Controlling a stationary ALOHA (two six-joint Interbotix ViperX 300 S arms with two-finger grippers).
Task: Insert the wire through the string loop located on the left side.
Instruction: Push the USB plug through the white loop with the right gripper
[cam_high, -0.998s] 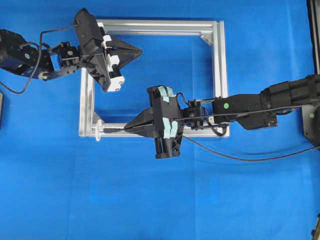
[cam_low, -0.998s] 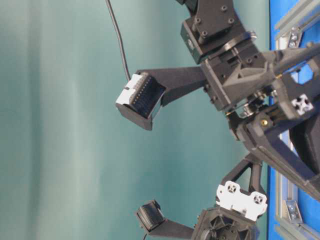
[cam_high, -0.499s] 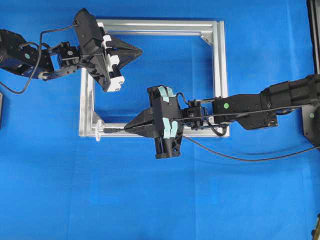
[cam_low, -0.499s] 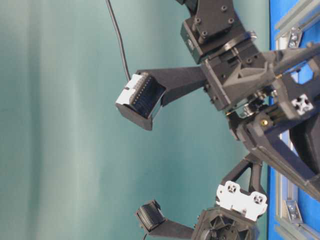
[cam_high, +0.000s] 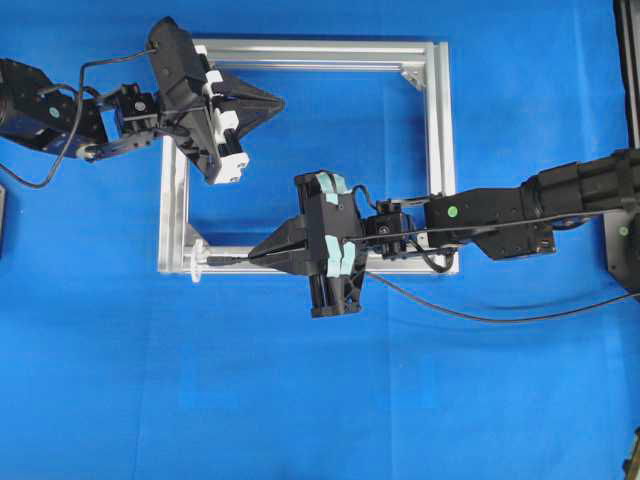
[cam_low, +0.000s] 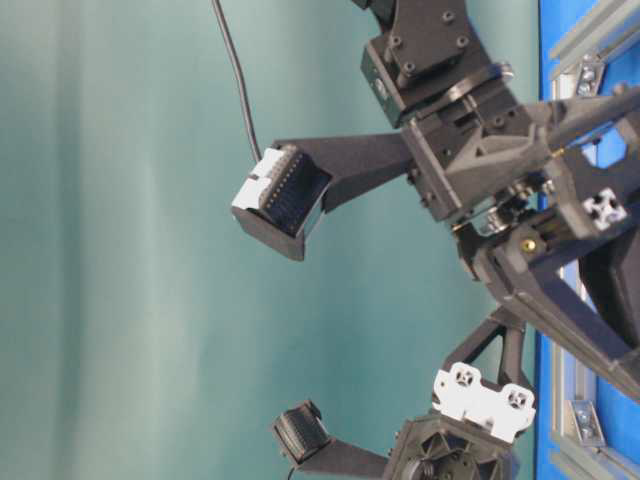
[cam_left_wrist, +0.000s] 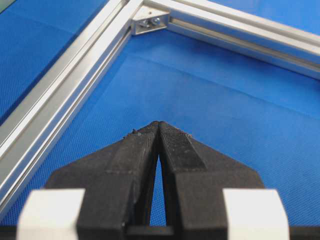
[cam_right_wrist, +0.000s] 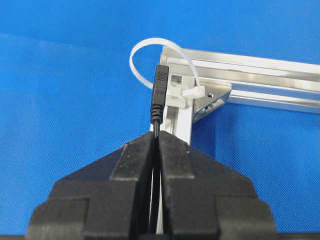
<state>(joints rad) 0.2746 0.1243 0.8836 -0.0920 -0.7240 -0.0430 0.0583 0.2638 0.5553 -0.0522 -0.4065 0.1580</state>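
— Wire (cam_right_wrist: 160, 95) first: where is it, and who has it?

— Your right gripper (cam_right_wrist: 158, 136) has its jaws pressed together on it just behind the plug, and the plug sticks straight out ahead of the fingertips. In the overhead view the plug points left along the frame's (cam_high: 430, 150) near rail.

— And the string loop (cam_right_wrist: 162, 62)?

— It stands at the frame's near left corner, right in front of the plug. The plug's tip looks level with the loop's opening; whether it has gone through yet, you cannot tell.

— What about the left gripper (cam_high: 278, 101)?

— Pinched shut on nothing, over the far left part of the frame, well apart. Your right arm is nearer, so push on leftward along the plug's axis.
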